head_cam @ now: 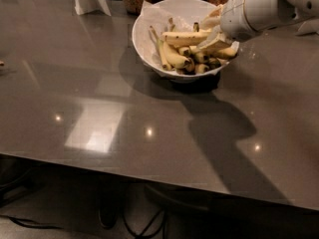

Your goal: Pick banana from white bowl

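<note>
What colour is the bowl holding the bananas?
The bowl is glossy white, camera view; gripper at its right rim.

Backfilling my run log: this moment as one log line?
stage: reach | gripper: over right side of large glossy white bowl, at right end of long straight pale-yellow banana | banana: lying in bowl among other bananas

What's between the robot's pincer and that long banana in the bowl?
Nothing shows between them. In the camera view the pincer sits at the right end of the banana, over the right side of the white bowl; contact can't be told.
</note>
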{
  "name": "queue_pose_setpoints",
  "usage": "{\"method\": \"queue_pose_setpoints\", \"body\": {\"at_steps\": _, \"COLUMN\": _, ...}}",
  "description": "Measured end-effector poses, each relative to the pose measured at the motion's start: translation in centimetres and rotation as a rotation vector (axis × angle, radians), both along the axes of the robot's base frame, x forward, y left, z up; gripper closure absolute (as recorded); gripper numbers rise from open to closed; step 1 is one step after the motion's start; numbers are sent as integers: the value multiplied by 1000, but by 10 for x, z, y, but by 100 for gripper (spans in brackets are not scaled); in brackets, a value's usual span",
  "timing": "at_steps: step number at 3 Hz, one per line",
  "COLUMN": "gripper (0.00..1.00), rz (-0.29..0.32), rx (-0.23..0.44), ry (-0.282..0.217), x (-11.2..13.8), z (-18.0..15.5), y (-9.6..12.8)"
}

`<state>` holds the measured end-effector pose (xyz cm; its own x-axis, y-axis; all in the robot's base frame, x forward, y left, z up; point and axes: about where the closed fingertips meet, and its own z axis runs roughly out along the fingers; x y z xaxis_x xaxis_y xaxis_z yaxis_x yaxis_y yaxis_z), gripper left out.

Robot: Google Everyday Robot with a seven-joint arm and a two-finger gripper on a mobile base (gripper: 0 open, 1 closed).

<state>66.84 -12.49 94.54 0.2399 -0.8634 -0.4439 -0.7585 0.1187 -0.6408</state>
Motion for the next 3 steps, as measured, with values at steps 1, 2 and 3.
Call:
{"method": "queue_pose_setpoints", "body": {"at_steps": 1, "gripper": 70, "rz": -15, "rx": -8, "ry": 13, "x": 2, "z": -8, "y": -4}}
{"method": "queue_pose_setpoints", "body": {"at_steps": 2, "gripper": 93, "rz": -24, "rx": -12, "ry": 14, "x": -4, "z": -3, "y": -7}}
{"method": "queue_pose_setpoints", "body": {"at_steps": 3, "gripper": 100, "rz": -23, "rx": -4, "ry": 15, "x": -11, "z": 7, "y": -6}}
